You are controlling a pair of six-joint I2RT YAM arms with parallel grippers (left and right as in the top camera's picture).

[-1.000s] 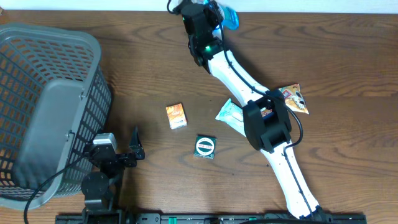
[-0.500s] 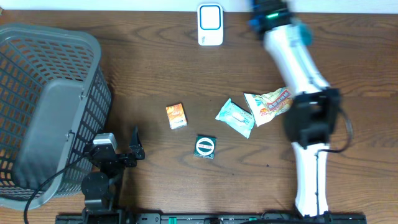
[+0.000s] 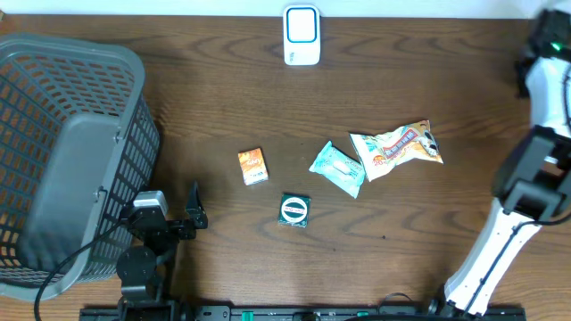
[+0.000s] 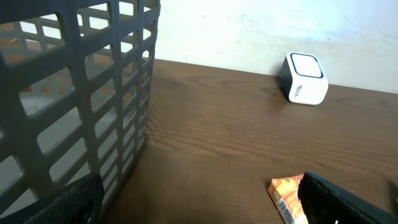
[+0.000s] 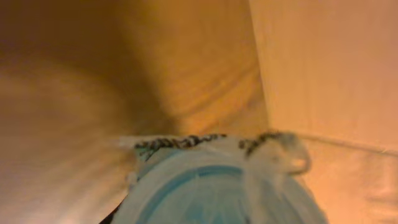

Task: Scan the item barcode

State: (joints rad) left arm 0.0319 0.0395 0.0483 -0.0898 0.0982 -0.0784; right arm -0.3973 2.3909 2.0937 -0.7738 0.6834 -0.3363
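We see the right gripper clamped on a blue-and-clear plastic packet (image 5: 217, 190), which fills the lower part of its blurred wrist view and hides the fingers. The right arm (image 3: 546, 89) stands at the far right edge of the table (image 3: 214, 98), well apart from the white scanner (image 3: 302, 36) at the back edge. The left gripper (image 3: 194, 212) rests with its jaws wide apart beside the grey basket (image 3: 134, 67). 4 items lie mid-table: an orange packet (image 3: 252, 166), a green packet (image 3: 293, 209), and a teal packet (image 3: 337, 168) against a crinkled snack bag (image 3: 397, 147).
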